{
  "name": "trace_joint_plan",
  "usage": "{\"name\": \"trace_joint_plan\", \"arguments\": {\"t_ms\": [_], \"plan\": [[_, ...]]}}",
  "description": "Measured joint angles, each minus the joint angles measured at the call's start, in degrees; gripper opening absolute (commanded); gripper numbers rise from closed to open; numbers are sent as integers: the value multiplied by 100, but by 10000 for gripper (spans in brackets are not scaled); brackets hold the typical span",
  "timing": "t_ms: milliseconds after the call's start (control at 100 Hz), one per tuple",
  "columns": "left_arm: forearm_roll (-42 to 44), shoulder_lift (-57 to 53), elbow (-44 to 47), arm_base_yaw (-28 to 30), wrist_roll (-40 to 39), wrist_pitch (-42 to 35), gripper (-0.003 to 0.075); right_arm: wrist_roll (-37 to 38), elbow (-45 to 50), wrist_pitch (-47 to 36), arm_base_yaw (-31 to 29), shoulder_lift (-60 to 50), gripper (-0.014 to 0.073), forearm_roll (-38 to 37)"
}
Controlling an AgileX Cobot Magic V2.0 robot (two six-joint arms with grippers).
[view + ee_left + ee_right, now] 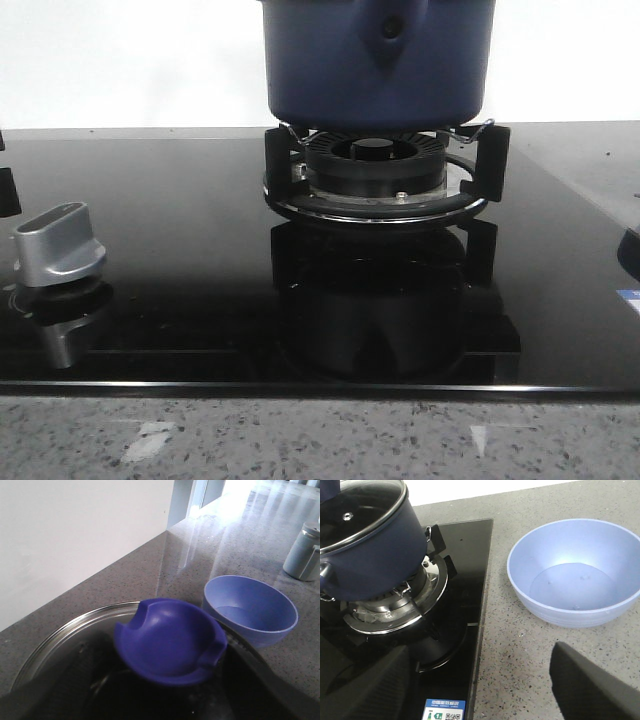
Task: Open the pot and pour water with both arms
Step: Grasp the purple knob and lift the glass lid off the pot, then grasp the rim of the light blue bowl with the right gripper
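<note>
The dark-blue pot point(375, 60) stands on the burner, its pointed handle mount point(388, 30) facing the front camera. It also shows in the right wrist view point(370, 555) with its glass lid point(360, 505) on. In the left wrist view my left gripper point(167, 650) has its dark fingers point(85, 670) open on both sides of the blue lid knob point(170, 640). My right gripper point(480, 660) is open and empty, above the hob's edge between the pot and the bowl. Neither gripper shows in the front view.
A light-blue bowl point(575, 570) sits on the speckled counter right of the hob and also shows in the left wrist view point(250, 605). The black burner ring point(375, 165) holds the pot. A silver knob point(60, 245) is at front left. A grey metal cup point(305, 552) stands beyond the bowl.
</note>
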Motion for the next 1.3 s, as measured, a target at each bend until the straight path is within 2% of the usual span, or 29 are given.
{"name": "trace_joint_plan", "arguments": {"t_ms": [280, 350, 540, 680, 1110, 1300], "plan": [[44, 197, -121, -252, 54, -237, 521, 0, 0, 0, 0, 0, 519, 0], [44, 205, -130, -252, 115, -276, 480, 0, 0, 0, 0, 0, 519, 0], [47, 210, -130, -252, 151, -318, 312, 0, 0, 33, 0, 0, 519, 0], [57, 210, -134, -252, 151, -318, 253, 0, 0, 48, 0, 0, 519, 0], [181, 193, -208, -224, 151, -299, 245, 16, 0, 70, 0, 79, 519, -234], [263, -75, -388, 148, 151, -206, 245, 503, -38, 70, 0, 621, 517, -746]]}}
